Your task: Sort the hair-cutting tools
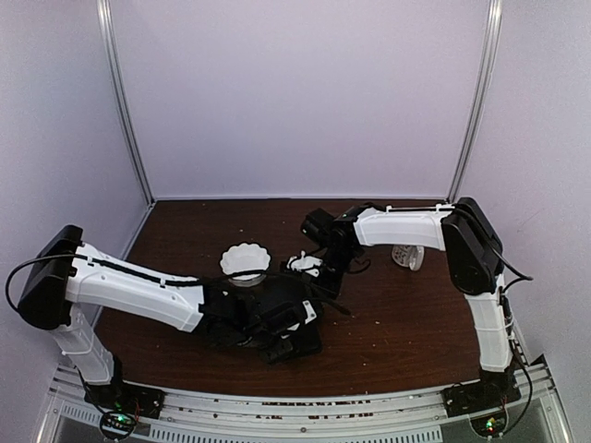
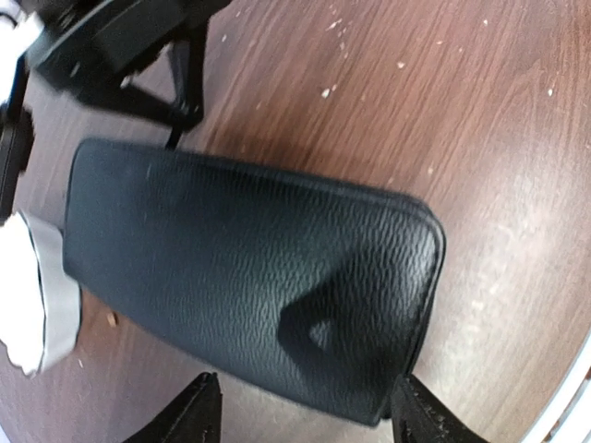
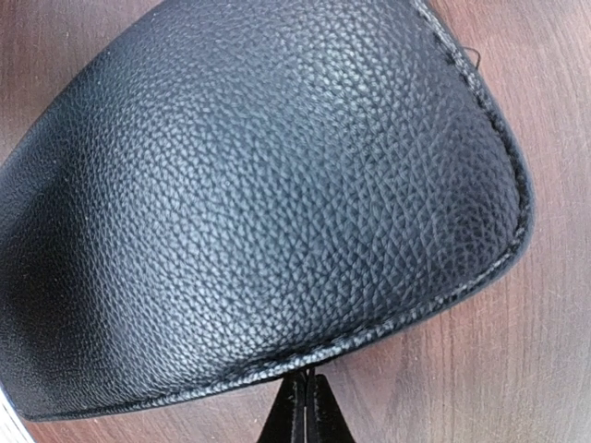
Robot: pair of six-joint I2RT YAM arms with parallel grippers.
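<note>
- Hair-cutting tools: neither scissors nor clips can be made out in any of the three views, so I cannot tell where they lie.
- Black case point(image 2: 249, 277): a flat pouch with a pebbled surface and a stitched seam round its edge. It lies closed on the brown wooden table point(image 1: 406, 323) near the front middle, between the two arms.
- Left gripper point(image 2: 309, 420): its two dark fingertips point(image 2: 199, 411) stand well apart at the bottom of the left wrist view, one on each side of the case's near edge. They clasp nothing.
- Right gripper point(image 3: 303, 411): the fingers are pressed together into one thin point that meets the stitched rim of the case. Whether any of the seam is pinched between them I cannot tell (the tips hide that spot).
- White scalloped bowl point(image 1: 245, 260): it stands upright on the table just behind the case, and its rim shows at the left edge of the left wrist view.
- A small pale object point(image 1: 406, 256) sits on the table by the right arm, well apart from the case and too small to identify.
</note>
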